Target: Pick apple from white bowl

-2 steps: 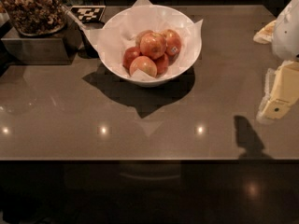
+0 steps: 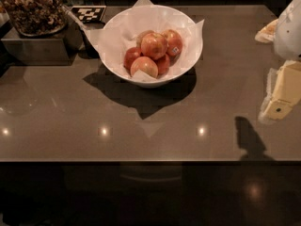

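Observation:
The white bowl (image 2: pixel 194 55), lined with white paper whose corners stick up, stands at the back middle of the brown table. It holds several apples. The apple (image 2: pixel 154 45), the largest, red-orange with yellow streaks, lies on top in the middle. A red apple with a sticker (image 2: pixel 174 43) is to its right and a paler yellow-pink apple (image 2: pixel 144 66) is in front. My gripper (image 2: pixel 282 92), white and cream, hangs at the right edge of the view, far to the right of the bowl, above the table and holding nothing I can see.
A glass container of dark dried pieces (image 2: pixel 32 8) sits on a grey box (image 2: pixel 37 46) at the back left, with a checkered marker (image 2: pixel 88 13) beside it. The gripper's shadow (image 2: pixel 249 136) falls near the table's front edge (image 2: pixel 141 161).

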`<act>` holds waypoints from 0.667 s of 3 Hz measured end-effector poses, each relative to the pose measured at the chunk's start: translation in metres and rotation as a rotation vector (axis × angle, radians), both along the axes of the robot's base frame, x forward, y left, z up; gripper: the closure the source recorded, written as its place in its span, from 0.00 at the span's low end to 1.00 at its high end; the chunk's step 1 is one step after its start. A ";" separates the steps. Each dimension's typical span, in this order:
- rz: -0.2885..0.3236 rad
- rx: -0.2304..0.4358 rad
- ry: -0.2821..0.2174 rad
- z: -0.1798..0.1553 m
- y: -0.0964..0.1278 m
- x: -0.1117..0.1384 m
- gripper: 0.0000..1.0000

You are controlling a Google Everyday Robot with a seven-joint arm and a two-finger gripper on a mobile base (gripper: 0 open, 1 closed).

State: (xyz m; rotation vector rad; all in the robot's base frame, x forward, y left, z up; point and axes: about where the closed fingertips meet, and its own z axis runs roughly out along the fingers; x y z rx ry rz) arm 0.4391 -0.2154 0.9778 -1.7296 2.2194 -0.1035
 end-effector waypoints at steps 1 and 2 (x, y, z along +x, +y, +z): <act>0.059 0.026 -0.016 0.005 0.009 0.016 0.00; 0.183 0.127 0.007 0.007 0.034 0.057 0.00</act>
